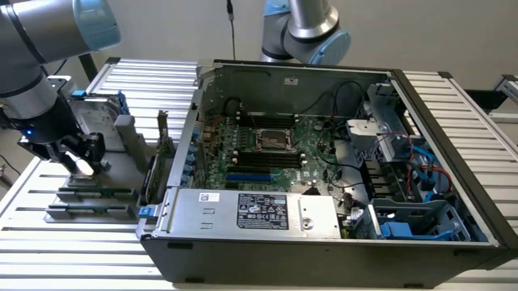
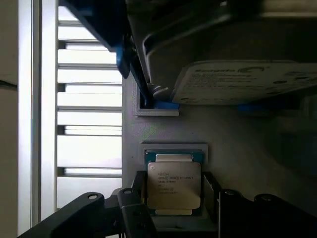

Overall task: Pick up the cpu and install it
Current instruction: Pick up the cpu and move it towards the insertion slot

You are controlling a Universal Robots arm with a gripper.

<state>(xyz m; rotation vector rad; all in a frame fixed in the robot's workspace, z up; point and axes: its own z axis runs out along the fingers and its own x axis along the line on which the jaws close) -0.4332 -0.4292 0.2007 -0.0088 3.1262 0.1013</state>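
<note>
**Fingers (image 2: 133,218) astride the cpu; pick-up not made, install outstanding**

Wrist view. Both dark fingers stand apart, one on each side of the cpu (image 2: 173,184), with the chip between them. They are clamped on it. The cpu lies flat in a shallow square recess of a pale grey fixture (image 2: 237,148) and is not lifted. Its top is a smooth, silver-grey metal plate with fine printed text. A thin green and dark rim shows around the plate. The fingers are matt black, with rounded pivot joints. Close by on the same fixture stands a hard drive (image 2: 247,82) with a white label, held in a blue bracket (image 2: 124,54). Beside the fixture runs a table (image 2: 89,148) of bright, ribbed metal slats.

Exterior view. The gripper (image 1: 79,162) hangs low over the fixture, at the exterior view's left of the open computer case (image 1: 324,242). Green memory sticks (image 1: 93,195) lie in grey holders just in front of it. Inside the case, the green motherboard (image 1: 312,142) carries a square socket (image 1: 273,140) in a metal frame, with nothing seated in it as far as can be told.

Status, as judged: approach to the cpu is complete. Lift, transfer to the case and seating in the socket are all left to do.
</note>
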